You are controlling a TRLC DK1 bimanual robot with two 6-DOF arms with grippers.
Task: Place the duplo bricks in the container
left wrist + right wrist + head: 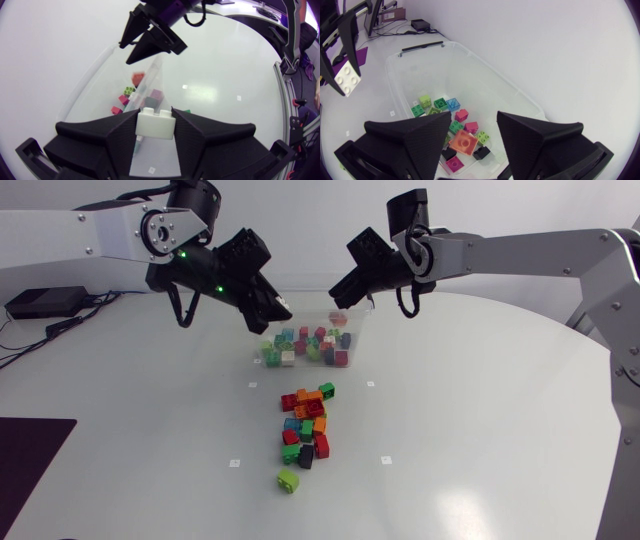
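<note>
Left gripper is clamped on a white brick, fingers pressing its two short sides, studs facing the camera. It hangs over the clear container at roughly the bin's 10 o'clock corner. In the left wrist view the bin wall runs right under the brick, so it sits close to the rim rather than over the centre. My read: it's held there for the drop. I'd nudge it inward first, or the brick may clip the wall and bounce out.

Right gripper is spread wide with nothing between its fingers. It hovers above the bin's 1 o'clock side, looking down on the bricks already inside. It probably sits high and off to that side so the two arms don't clash over the bin.

The remaining pile is on the table at 6 o'clock from the bin, close to it. One lime brick lies alone just past the pile's 6 o'clock end.

Looks like roughly half is done. The right arm seems best placed to take the next pick from the pile.
</note>
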